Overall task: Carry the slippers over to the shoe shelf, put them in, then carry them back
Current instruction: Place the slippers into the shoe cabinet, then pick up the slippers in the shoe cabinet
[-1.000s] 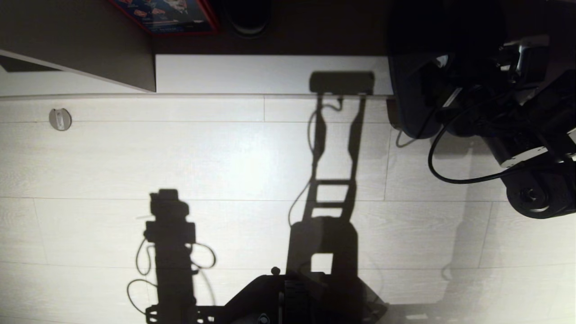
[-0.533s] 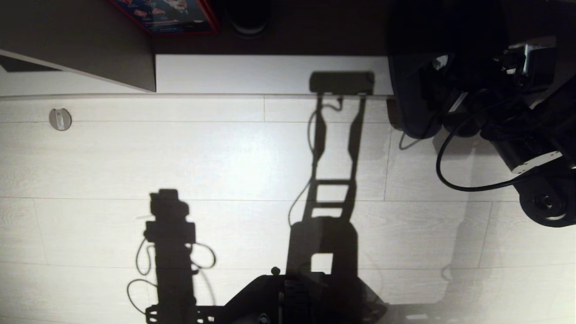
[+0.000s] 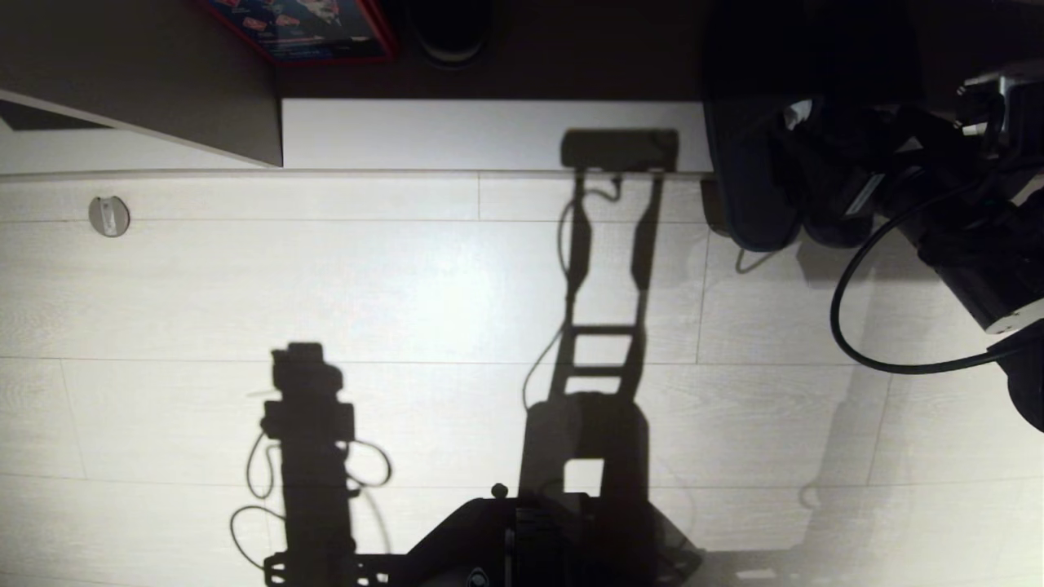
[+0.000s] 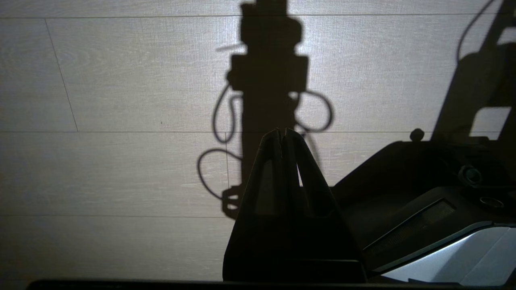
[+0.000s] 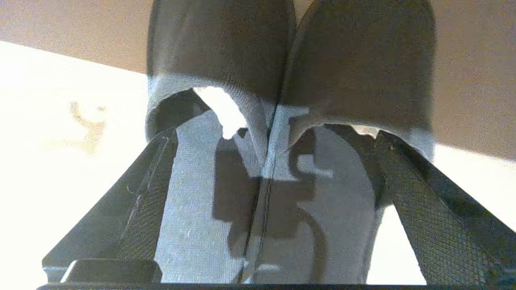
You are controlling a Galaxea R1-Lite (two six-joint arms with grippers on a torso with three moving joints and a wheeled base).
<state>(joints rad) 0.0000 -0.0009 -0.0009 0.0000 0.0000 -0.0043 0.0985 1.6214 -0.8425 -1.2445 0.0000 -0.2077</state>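
Observation:
The two black slippers [image 3: 754,196] lie side by side at the right end of the shoe shelf [image 3: 489,134]. Their toes are under its dark back and their heels reach out over the floor. In the right wrist view the slippers [image 5: 225,60] fill the middle, one showing a small white tag. My right gripper [image 5: 276,137] is open, one finger on each side of the pair, with bright floor showing past one finger. The right arm [image 3: 971,253] reaches in from the right. My left gripper [image 4: 282,132] hangs shut and empty over the floor by the base.
An upright divider [image 3: 163,106] stands at the shelf's left. A red-edged box [image 3: 302,28] and a dark round thing [image 3: 449,33] sit further back. A small round disc [image 3: 108,216] lies on the pale plank floor. A black cable [image 3: 864,342] loops from the right arm.
My right arm has drawn back to the right, away from the shelf. The slippers have stayed where they were.

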